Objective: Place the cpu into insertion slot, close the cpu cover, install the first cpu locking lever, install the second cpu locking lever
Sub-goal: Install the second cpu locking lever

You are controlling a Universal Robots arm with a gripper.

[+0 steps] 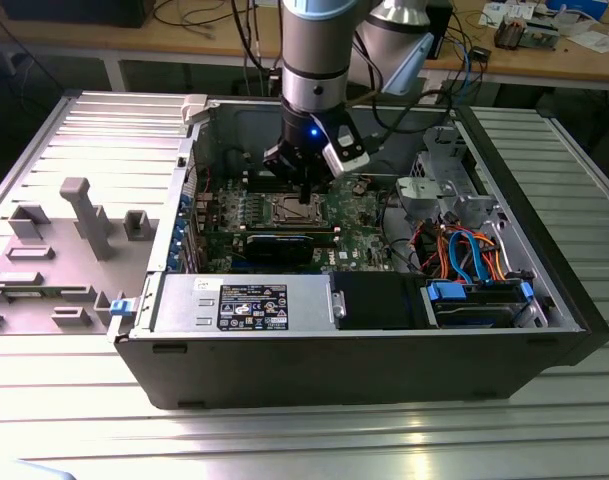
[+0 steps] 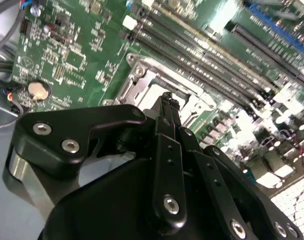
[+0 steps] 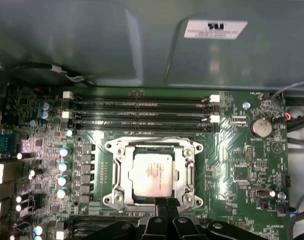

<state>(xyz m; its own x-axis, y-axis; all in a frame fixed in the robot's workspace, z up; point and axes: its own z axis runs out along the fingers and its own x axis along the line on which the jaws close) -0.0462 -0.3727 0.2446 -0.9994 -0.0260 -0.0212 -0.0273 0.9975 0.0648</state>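
The cpu sat in the slot, cover apparently down. The claw (fingertips clenched, empty) hovered at the socket's edge; lever work judged in hand, calling for a precise hook.

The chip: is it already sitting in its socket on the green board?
Yes, in the first wrist view the cpu lies flat inside the silver-rimmed insertion slot.

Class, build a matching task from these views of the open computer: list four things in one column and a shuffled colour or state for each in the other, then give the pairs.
1. cpu
2. coin battery
3. memory slots
4. end effector

A. long, black, in rows
B. round, silver
C. black, at the socket frame's edge
D. square, metal-topped, seated in the insertion slot

Pairs: 1-D, 2-B, 3-A, 4-C
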